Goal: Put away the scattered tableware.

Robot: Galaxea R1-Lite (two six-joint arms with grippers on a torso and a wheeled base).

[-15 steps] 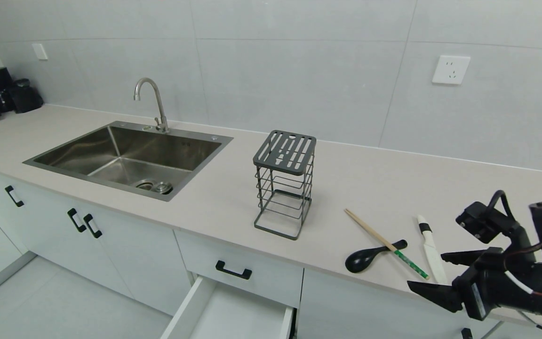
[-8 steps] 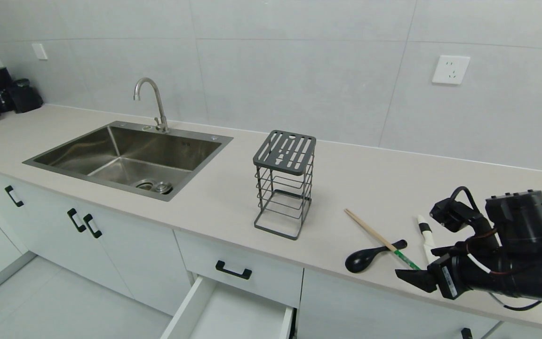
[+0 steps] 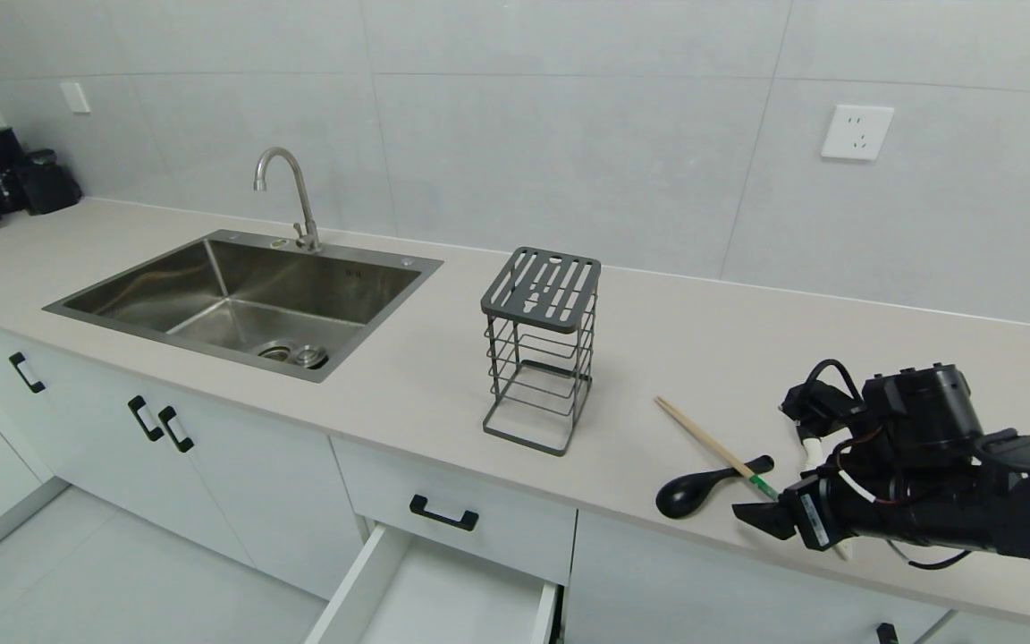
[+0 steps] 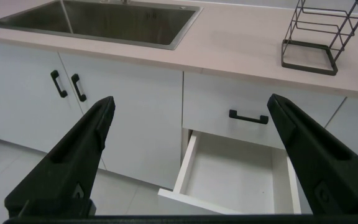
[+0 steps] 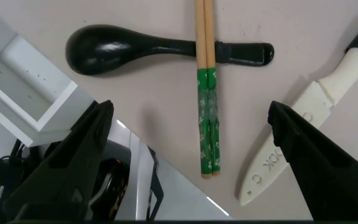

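While the right jaws hang spread over chopsticks, spoon and knife on the bench, the left jaws also gape.

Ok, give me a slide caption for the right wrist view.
Open right gripper over chopsticks lying across a black spoon, white knife beside them on the counter.
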